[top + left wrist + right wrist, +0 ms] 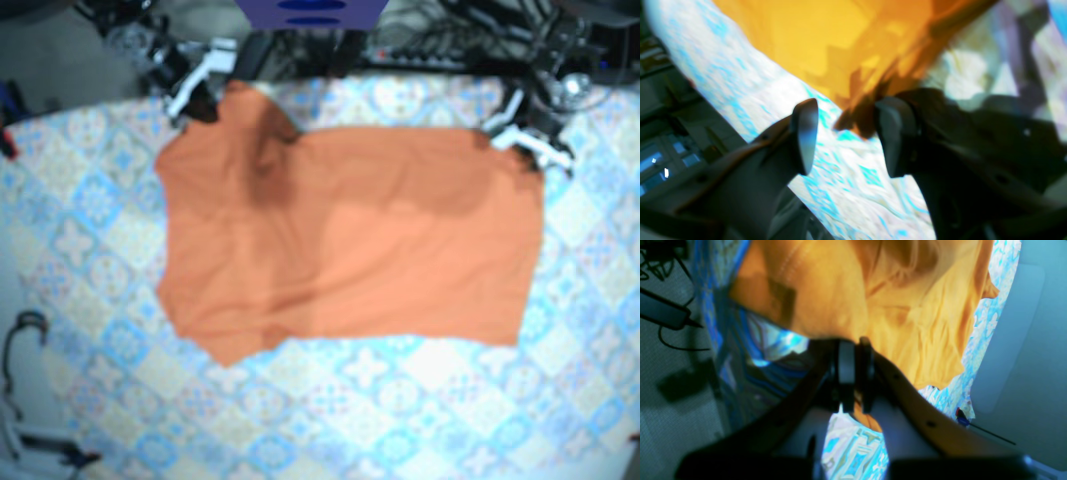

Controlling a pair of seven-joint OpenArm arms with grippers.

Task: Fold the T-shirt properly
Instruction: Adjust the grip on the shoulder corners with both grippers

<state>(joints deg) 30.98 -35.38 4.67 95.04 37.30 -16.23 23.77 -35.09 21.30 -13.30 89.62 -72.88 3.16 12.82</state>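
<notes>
Right gripper [856,353] clamps one shirt [350,240] corner, left gripper [846,113] gapes at the other, the shirt's length running sideways between them.

Orange T-shirt [350,240] spread flat, slightly rumpled.

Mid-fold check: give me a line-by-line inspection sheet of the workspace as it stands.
Surface: patterned blue and white tablecloth covering the table.
Job's things: orange T-shirt spread out, wrinkled, its far corners at the two grippers.
Clutter: small red and blue item at the cloth's edge, too blurred to identify.
Grippers: left gripper jaws open, a shirt corner between them, unclamped; right gripper jaws shut on the shirt's edge.
Cables: cables bunched beyond the far edge; power adapter with its lead on the floor.
Surroundings: grey floor beside the table.
</notes>
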